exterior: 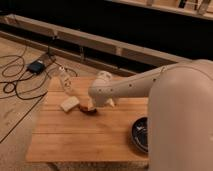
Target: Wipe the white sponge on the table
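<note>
The white sponge lies flat on the left part of the light-wood table. My white arm reaches in from the right, and its gripper hangs low over the table just right of the sponge. The gripper is right above a dark reddish-brown oval object and partly hides it. It is open, holds nothing, and does not touch the sponge.
A clear slim bottle stands at the table's back left, behind the sponge. A black bowl sits at the right front, partly hidden by my arm. Cables and a small box lie on the floor to the left.
</note>
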Action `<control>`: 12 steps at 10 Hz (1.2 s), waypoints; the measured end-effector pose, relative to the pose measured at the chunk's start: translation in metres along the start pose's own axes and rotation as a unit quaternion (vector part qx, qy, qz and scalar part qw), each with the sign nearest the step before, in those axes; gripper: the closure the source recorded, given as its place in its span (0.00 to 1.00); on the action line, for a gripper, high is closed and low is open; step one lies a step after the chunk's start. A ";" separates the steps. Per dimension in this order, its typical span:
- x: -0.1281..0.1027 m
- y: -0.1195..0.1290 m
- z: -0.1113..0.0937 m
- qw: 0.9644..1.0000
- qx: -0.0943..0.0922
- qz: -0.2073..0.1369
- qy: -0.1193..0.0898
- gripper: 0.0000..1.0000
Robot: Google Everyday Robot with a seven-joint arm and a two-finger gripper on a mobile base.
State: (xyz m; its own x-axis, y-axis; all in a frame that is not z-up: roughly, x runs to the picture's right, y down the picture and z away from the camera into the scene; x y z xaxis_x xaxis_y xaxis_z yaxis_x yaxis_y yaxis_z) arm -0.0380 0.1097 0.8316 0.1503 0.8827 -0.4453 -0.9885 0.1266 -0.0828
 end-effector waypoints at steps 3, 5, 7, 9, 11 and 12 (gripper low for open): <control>-0.017 0.042 0.003 0.998 0.012 -0.064 -0.007 0.20; -0.028 0.072 0.008 0.995 0.010 -0.101 -0.008 0.20; -0.037 0.100 0.015 0.991 0.007 -0.134 -0.008 0.20; -0.046 0.124 0.021 0.986 0.008 -0.167 -0.010 0.20; -0.054 0.147 0.030 0.979 0.014 -0.202 -0.013 0.20; -0.058 0.155 0.034 0.977 0.017 -0.214 -0.013 0.20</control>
State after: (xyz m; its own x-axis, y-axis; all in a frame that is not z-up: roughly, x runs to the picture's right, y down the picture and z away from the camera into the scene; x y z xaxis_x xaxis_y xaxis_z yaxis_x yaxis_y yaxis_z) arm -0.2000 0.0937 0.8748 0.5500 0.7568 -0.3533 -0.8351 0.5014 -0.2261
